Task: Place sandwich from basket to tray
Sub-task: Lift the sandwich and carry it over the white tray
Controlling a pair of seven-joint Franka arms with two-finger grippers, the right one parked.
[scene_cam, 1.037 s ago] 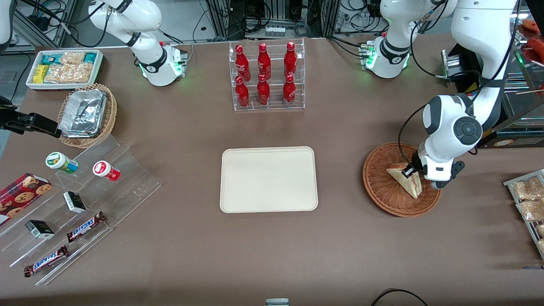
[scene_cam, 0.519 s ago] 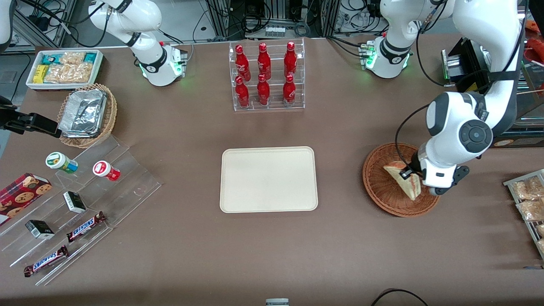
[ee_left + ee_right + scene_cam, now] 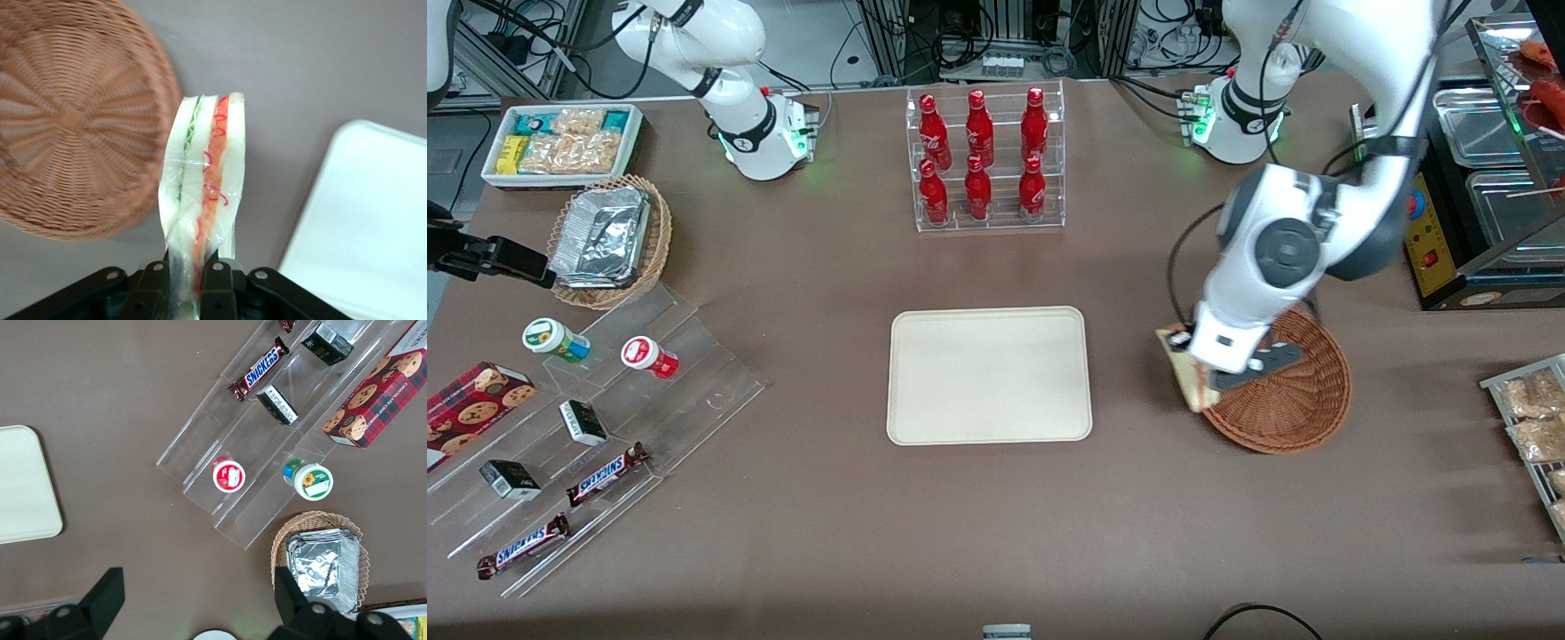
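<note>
The tray (image 3: 989, 374) is lying flat on the table, well to the side of the gripper (image 3: 1199, 369), toward the parked arm's end, and at about the same nearness to the front camera. That sideways offset is the relation the coming move is turning on: judging from the layout, the carry needs to be a nearly straight sideways run across a strip of bare table, with little travel toward or away from the camera. The tray's nearest short edge is facing the gripper, and its long axis is running in line with that run, so there is plenty of length to land on once the edge is crossed.

The basket (image 3: 1303, 396) is sitting just under and beside the gripper, toward the working arm's end, and is showing nothing inside it.

The gripper is hanging over the basket's rim on the tray-facing side, its fingers (image 3: 215, 279) clenching the sandwich (image 3: 203, 207) by one end. The wedge is pointing away from the fingers with its bread faces upright and its red, orange and green filling edge facing the wrist camera, over bare table between basket (image 3: 73, 120) and tray (image 3: 370, 220).
</note>
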